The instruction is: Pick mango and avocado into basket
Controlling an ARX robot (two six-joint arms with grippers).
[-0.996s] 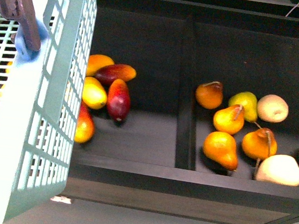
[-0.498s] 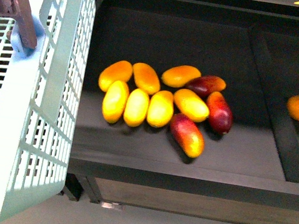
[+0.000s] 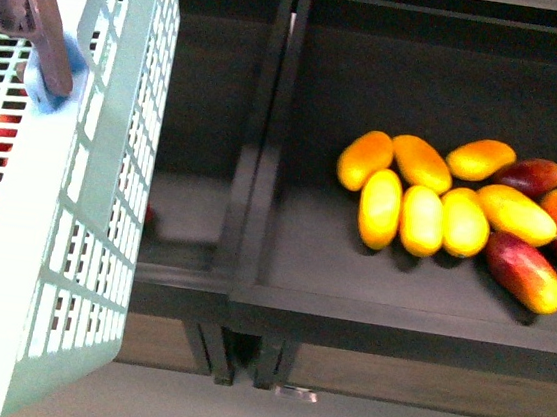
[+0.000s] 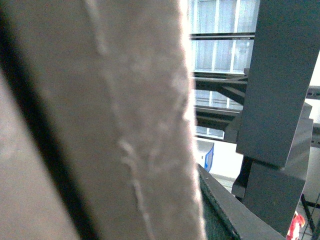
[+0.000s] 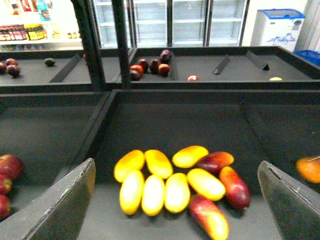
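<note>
Seven plain yellow mangoes, the mango [image 5: 153, 194] among them, lie just ahead, between the right gripper's [image 5: 176, 170] wide-spread empty jaws. The basket [image 3: 89, 197] stands left of that cluster. Left jaws: cannot tell.

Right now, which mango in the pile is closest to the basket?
The orange mango at the pile's left end, back row, is closest to the teal basket; the paler yellow one in front of it lies slightly farther away.
</note>
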